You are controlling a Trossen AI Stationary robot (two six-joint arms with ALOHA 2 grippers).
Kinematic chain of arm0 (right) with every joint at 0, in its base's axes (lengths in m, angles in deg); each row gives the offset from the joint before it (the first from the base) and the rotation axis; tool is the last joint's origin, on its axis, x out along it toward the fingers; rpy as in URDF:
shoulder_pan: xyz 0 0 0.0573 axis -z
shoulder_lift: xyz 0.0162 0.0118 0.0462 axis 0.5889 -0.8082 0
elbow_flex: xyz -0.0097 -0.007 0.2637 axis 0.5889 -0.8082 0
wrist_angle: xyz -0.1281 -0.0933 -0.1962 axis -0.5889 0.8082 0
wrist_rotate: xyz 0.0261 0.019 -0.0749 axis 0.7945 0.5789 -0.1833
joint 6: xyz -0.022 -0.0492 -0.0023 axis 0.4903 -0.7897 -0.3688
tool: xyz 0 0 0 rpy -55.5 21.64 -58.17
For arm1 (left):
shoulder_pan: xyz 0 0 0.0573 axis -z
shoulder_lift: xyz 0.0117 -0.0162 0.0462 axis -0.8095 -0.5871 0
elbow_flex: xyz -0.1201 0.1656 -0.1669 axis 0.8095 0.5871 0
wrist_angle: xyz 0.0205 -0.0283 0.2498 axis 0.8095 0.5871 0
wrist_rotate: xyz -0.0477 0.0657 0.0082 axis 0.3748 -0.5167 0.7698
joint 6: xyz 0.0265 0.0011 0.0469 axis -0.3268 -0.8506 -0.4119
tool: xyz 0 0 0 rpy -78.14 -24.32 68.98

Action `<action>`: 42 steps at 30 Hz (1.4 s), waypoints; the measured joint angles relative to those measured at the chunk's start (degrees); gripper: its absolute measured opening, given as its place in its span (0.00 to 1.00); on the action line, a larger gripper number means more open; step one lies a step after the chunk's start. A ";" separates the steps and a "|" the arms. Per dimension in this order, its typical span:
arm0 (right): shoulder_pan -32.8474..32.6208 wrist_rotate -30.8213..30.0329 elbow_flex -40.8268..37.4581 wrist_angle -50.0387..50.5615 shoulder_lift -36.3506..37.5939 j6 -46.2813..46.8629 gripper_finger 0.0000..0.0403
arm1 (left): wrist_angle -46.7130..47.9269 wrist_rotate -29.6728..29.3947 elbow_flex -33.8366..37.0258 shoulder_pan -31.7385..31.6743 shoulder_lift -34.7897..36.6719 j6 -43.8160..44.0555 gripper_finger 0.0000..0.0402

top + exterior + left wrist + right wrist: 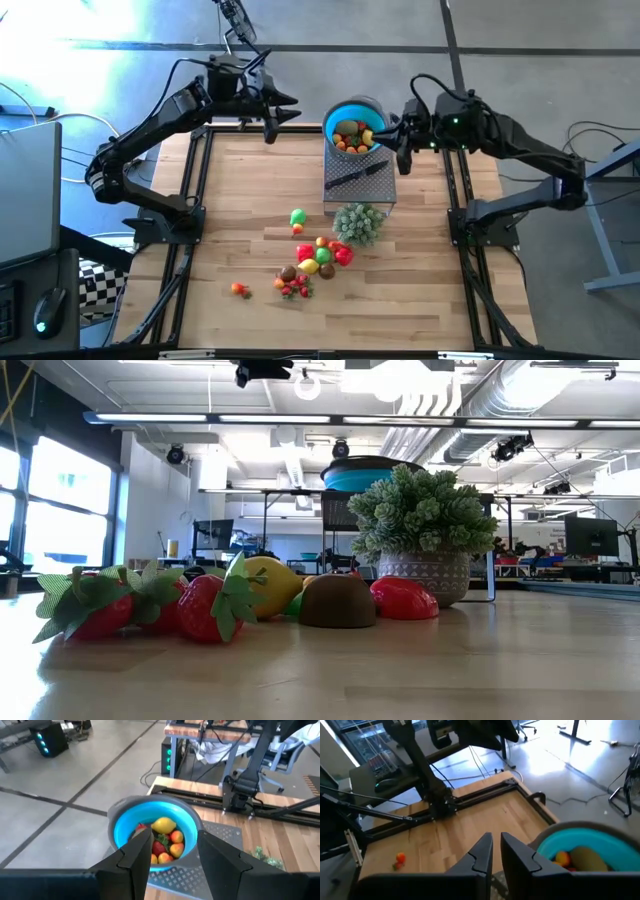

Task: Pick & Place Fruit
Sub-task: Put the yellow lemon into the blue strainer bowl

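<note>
Hovering beside the round blue plastic bowl [354,122], the right gripper [496,851] has its two dark fingers nearly together with nothing between them. The left gripper [172,855], at the table's far edge left of the bowl, stands partly open and empty. Small toy fruits [351,137] fill the bowl; one yellow lemon-shaped piece [163,825] lies with its long axis across the bowl. More fruits [320,256] sit clustered mid-table near a pale green bushy potted plant [358,222].
</note>
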 joint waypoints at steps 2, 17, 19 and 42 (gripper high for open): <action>-1.59 -0.93 0.00 1.23 -0.07 0.98 0.07 | 1.12 0.00 0.00 0.00 0.01 0.30 0.39; -10.53 -3.77 0.00 9.86 -0.18 0.69 0.07 | 6.62 -11.18 -0.04 14.02 2.89 9.02 0.39; -11.70 -3.79 0.00 11.60 -0.18 0.70 0.07 | 8.33 -15.24 -0.04 17.37 3.17 11.60 0.39; -17.15 -3.77 0.00 15.41 -0.18 -1.32 0.07 | 34.98 -43.59 0.04 53.93 2.08 58.75 0.39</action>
